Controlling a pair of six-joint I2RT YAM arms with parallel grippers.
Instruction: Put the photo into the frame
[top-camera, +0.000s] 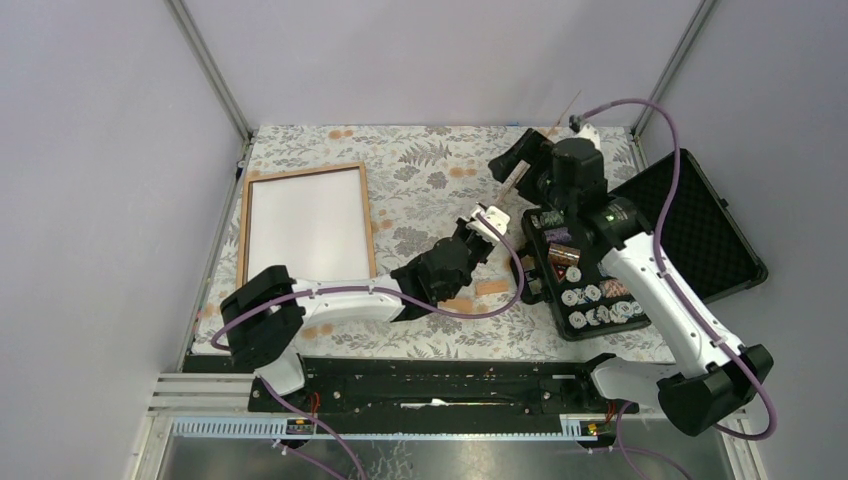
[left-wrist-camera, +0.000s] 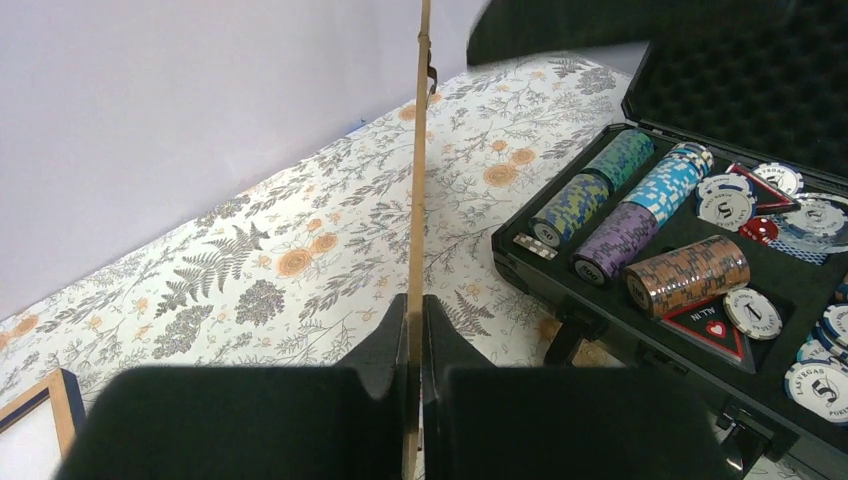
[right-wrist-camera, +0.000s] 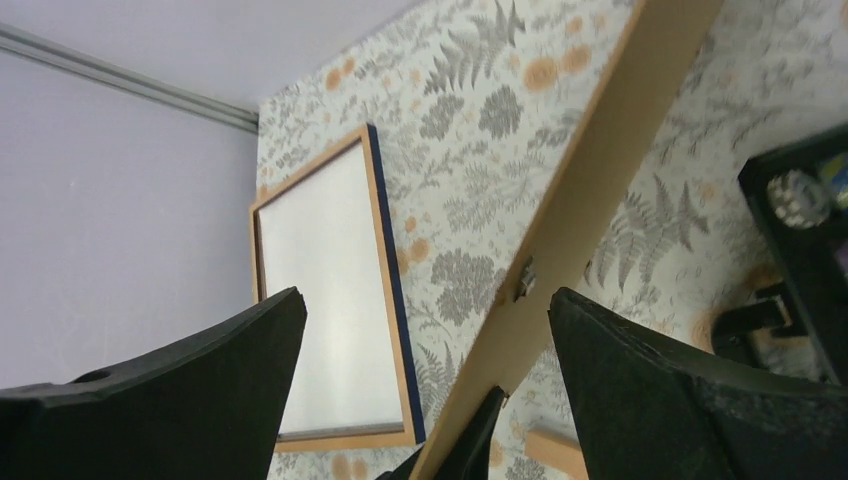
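The frame (right-wrist-camera: 388, 270) lies flat on the left side of the bench (top-camera: 420, 165), with its long sides running away from the arms. Its rim is thin, of light wood on the upper face and navy blue along the outer edge. Inside the rim I see only a plain white field (top-camera: 308, 225) (whether this is glass, paper or the back of a print, I cannot tell). Well apart from it, toward the middle of the bench, the left tool (left-wrist-camera: 414, 312) is clamped on the lower edge of a thin brown board (left-wrist-camera: 418, 190). The board stands up from the bench and looks, from the left wrist, like a narrow strip. One small metal clip (right-wrist-camera: 523, 280) sits on its face. The right tool (right-wrist-camera: 425, 300) is higher up at the board, its two fingers wide apart, one on each side, and neither seems to touch it. At the right stands an open black case (top-camera: 700, 225) with poker chips.
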